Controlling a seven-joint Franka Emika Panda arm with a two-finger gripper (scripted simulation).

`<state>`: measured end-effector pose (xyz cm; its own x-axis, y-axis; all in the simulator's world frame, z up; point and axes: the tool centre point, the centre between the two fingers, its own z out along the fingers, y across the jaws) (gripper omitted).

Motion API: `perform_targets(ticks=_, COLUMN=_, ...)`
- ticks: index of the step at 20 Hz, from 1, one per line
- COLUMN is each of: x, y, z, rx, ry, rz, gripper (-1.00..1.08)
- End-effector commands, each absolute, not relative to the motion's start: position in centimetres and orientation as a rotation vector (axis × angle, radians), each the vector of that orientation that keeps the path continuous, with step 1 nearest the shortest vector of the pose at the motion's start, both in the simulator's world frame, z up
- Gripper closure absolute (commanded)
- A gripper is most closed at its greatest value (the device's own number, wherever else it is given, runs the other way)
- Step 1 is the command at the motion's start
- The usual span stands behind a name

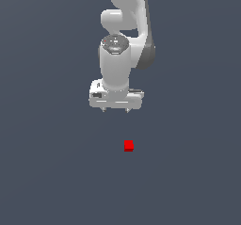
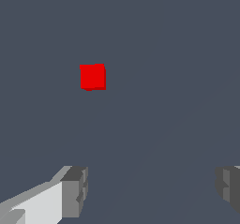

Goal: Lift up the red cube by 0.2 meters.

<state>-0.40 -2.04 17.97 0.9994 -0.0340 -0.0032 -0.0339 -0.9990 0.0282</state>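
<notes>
Cube sits alone on the plain grey bench, no edge or corner of which is in view to place it by. It lies clear of the hand, which hangs above it and a little to the exterior view's left, touching nothing. In the wrist view the cube lies ahead of the fingertips, off the midline toward one finger. The hand is spread wide and empty. Count: one cube, one hand. Being square, the cube has no long axis to favour.

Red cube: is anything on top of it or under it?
Nothing sits on the red cube; the open end effector is clear of it. It appears to rest on plain grey floor. Its underside is hidden.
</notes>
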Motion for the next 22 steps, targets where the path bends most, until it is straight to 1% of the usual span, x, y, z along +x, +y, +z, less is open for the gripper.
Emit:
perform_targets(ticks=1, x=-0.4, y=-2.0, z=18.0, rx=3.113, ry=-0.053, rz=-0.006, gripper=-0.92)
perform_targets(ticks=6, x=-0.1, y=-1.9, z=17.4, rx=3.114, ry=-0.052, rz=-0.006, gripper=-0.92)
perform_targets(ticks=11, x=0.8, y=-1.3, z=15.8, rx=3.117, ry=-0.046, rz=-0.005, gripper=-0.92)
perform_targets(ticks=22, x=4.8, y=1.3, z=8.8, rx=3.130, ry=-0.025, rz=-0.003, gripper=-0.92)
